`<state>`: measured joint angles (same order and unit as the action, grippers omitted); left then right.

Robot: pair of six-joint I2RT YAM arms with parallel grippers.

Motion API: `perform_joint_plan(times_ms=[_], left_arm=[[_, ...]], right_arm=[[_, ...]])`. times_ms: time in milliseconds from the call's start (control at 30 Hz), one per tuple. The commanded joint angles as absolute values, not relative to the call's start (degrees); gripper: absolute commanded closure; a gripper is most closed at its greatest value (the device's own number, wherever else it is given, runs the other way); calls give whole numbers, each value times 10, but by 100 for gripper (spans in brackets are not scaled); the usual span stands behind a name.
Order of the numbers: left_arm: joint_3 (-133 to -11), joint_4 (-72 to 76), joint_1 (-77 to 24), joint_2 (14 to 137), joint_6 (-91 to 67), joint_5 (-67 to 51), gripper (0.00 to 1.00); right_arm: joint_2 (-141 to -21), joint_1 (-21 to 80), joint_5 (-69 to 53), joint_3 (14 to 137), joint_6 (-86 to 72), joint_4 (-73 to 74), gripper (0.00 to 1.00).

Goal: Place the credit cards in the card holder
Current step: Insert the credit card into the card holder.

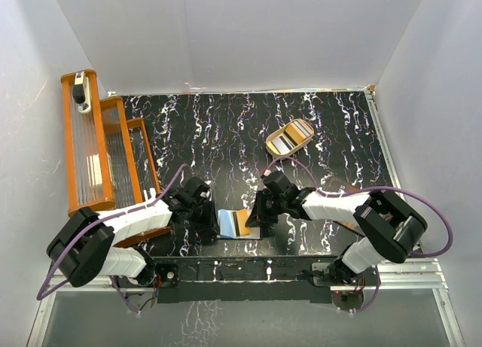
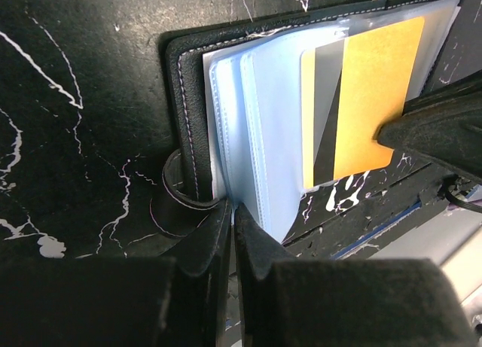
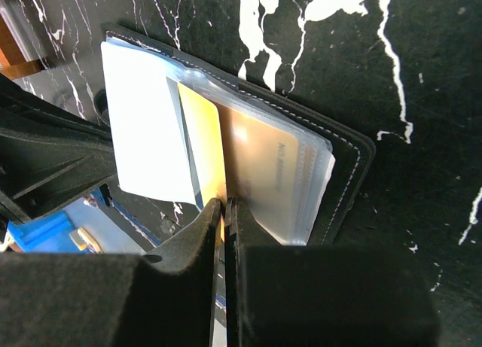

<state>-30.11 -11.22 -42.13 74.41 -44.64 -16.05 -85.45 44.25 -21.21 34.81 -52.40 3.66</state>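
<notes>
At 6 o'clock on the black marbled table (image 1: 226, 129), close to the near edge: card holder (image 1: 227, 223), lying open, stitched black cover flat on the tabletop, clear sleeves (image 2: 256, 136) fanned up from the spine.

At its 9 o'clock side: left gripper (image 2: 232, 211), fingers pressed together, pinching the edge of one sleeve, with that page stood up off the cover.

At its 3 o'clock side: right gripper (image 3: 224, 204), jaws squeezed tight on the edge of a gold-orange card (image 2: 373, 98). Card laid over the open pages, dark stripe (image 2: 325, 114) running across it. End toward 9 o'clock dimmed under milky plastic, end toward 3 o'clock bare and bright. Cannot tell how deep into the pocket.

Under the lower sleeves, in the right wrist view: brownish card (image 3: 271, 166) with faint lettering.

Toward 1 o'clock from the holder, well apart: tan oval tray (image 1: 269, 144), more cards (image 1: 286, 140) lying inside.

Along the 9 o'clock edge of the table: orange rack (image 1: 71, 136) with clear ribbed panels.
</notes>
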Motion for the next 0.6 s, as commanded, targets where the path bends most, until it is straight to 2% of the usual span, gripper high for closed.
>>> perform_joint_plan(times_ms=[0,300,567], left_arm=[[-288,-119,-427,744,-449,-178,95],[-283,-118,-427,733,-458,-178,93],[-286,-116,-427,730,-463,-180,93]], right_arm=[[-842,443,-154,358,-506,60,100],[-848,443,-174,344,-521,29,98],[-855,461,-162,363,-516,47,79]])
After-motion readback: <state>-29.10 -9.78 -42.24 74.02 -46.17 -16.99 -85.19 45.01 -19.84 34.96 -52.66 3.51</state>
